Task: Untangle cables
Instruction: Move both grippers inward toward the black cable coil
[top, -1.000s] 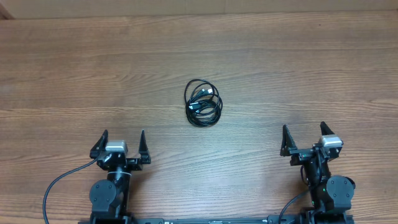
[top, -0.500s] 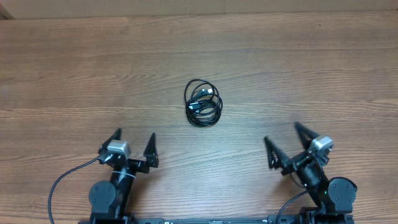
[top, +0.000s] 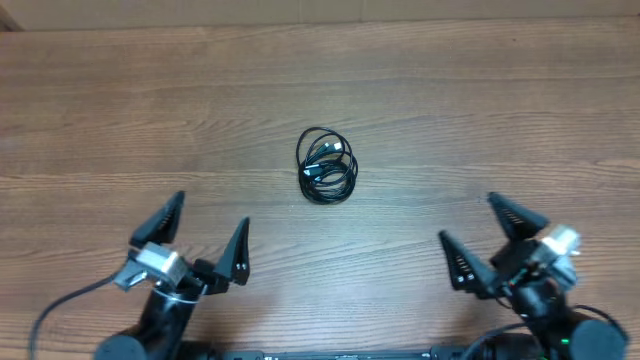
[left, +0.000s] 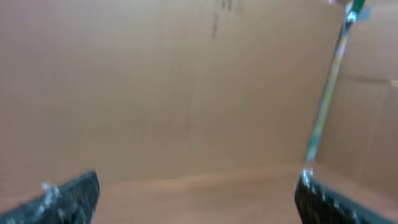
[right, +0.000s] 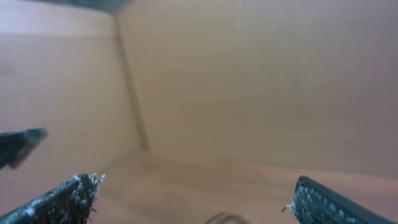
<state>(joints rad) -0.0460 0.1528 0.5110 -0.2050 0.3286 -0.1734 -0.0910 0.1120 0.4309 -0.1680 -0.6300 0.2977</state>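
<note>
The cables (top: 327, 166) lie wound together as one small black coil at the middle of the wooden table. A blurred edge of the coil (right: 225, 218) shows at the bottom of the right wrist view. My left gripper (top: 205, 233) is open and empty at the front left, well short of the coil; its fingers show at the bottom corners of the left wrist view (left: 196, 199). My right gripper (top: 487, 243) is open and empty at the front right, also apart from the coil, and it shows in its own wrist view (right: 193, 199).
The wooden table (top: 150, 110) runs to a cardboard wall at the back (top: 320, 10). Brown cardboard panels (left: 155, 87) fill both wrist views. A thick black wire (top: 60, 305) trails from the left arm at the front edge.
Both grippers have stayed open and both arms have lifted and swung outward, the left one leftward and the right one rightward. The coil has not moved.
</note>
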